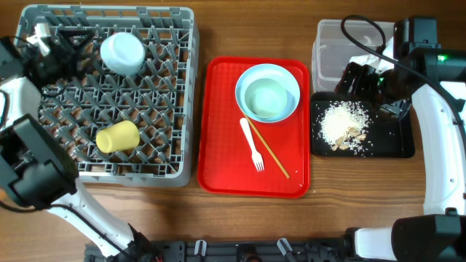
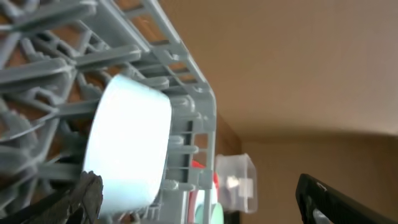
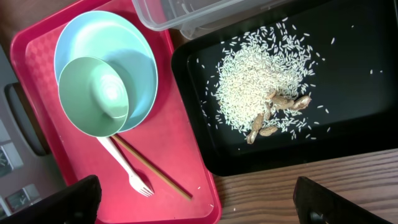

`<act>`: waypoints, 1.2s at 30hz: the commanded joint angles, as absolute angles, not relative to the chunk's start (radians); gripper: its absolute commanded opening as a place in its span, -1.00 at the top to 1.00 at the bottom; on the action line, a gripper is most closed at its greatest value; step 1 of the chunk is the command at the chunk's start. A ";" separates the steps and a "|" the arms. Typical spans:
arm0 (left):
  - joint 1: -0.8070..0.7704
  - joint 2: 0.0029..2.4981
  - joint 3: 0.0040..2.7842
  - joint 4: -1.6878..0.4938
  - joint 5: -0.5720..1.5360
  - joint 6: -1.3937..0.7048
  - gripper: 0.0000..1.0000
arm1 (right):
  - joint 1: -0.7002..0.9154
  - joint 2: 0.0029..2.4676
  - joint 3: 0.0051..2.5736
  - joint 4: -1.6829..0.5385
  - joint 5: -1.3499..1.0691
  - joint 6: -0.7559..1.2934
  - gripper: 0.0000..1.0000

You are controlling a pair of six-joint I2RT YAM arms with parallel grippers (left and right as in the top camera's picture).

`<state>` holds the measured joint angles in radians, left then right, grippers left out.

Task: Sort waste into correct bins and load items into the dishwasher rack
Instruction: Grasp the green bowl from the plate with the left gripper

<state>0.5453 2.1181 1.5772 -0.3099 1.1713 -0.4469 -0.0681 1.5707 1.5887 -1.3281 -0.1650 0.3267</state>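
Because the rice-like crumbs [image 3: 249, 84] lie heaped in the black tray [image 3: 348, 118], with a few brown scraps among them, food waste seems to have its bin. The clear tub [image 1: 336, 42] just behind it is presumably for dry rubbish, though its contents cannot be made out. The right claw [image 3: 196, 200] hangs above the seam between the black tray and the clear tub. Its fingers are spread wide with nothing between them, a stance that suits choosing the next piece rather than carrying one.

On the red serving tray the green bowl [image 3: 93, 96] sits nested in the blue plate [image 3: 140, 56]. The white fork [image 3: 124, 165] and the chopsticks [image 3: 152, 167] fan out from near the plate's rim. All four are yet to be loaded.

Across the bench [image 1: 218, 29], the dishwasher rack [image 1: 175, 94] holds a pale bowl [image 1: 122, 52] turned mouth-down over the pegs, likely so that it would drain. The yellow cup [image 1: 118, 136] lies on its side nearer the front. The left claw [image 2: 199, 190] is over the rack's far left corner, near that upturned bowl. It too gapes wide and grips nothing, so the bowl rests on the pegs alone. Given the nesting, the green bowl would probably need lifting off before the plate.
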 commanded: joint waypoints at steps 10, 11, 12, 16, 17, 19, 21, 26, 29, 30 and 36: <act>0.074 1.747 1.584 -0.658 0.561 -0.212 -1.00 | -0.067 1.556 1.609 -1.350 0.029 0.447 -0.99; 0.006 1.754 1.584 -0.659 0.530 -0.212 -1.00 | -0.067 1.556 1.609 -1.359 0.075 0.498 -0.99; -0.044 1.759 1.584 -0.659 0.497 -0.212 -1.00 | -0.067 1.556 1.609 -1.361 0.091 0.521 -0.99; -0.273 1.800 1.584 -0.657 0.255 -0.212 -1.00 | -0.092 1.556 1.609 -1.354 0.084 0.553 -0.99; -0.316 1.813 1.584 -0.655 0.208 -0.212 -1.00 | -0.102 1.556 1.609 -1.354 0.078 0.553 -1.00; -0.416 1.850 1.584 -0.643 0.144 -0.212 -1.00 | -0.127 1.556 1.609 -1.355 0.059 0.547 -0.99; -0.493 1.888 1.584 -0.620 0.127 -0.212 -1.00 | -0.146 1.556 1.609 -1.355 0.036 0.520 -0.98; -0.630 1.998 1.584 -0.550 0.105 -0.212 -0.89 | -0.151 1.556 1.609 -1.356 0.018 0.497 -0.99; -0.695 2.078 1.584 -0.529 0.004 -0.212 -0.67 | -0.151 1.556 1.609 -1.363 0.018 0.496 -0.99; -0.705 2.094 1.584 -0.529 -0.015 -0.212 -0.60 | -0.151 1.556 1.609 -1.364 0.018 0.496 -0.99; -0.738 2.153 1.584 -0.546 -0.030 -0.212 0.01 | -0.151 1.556 1.609 -1.364 0.018 0.495 -0.99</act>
<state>-0.7315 2.1330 1.5833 -0.5423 0.0116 -0.2218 -0.1497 1.5707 1.5887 -1.3617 0.0265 0.5037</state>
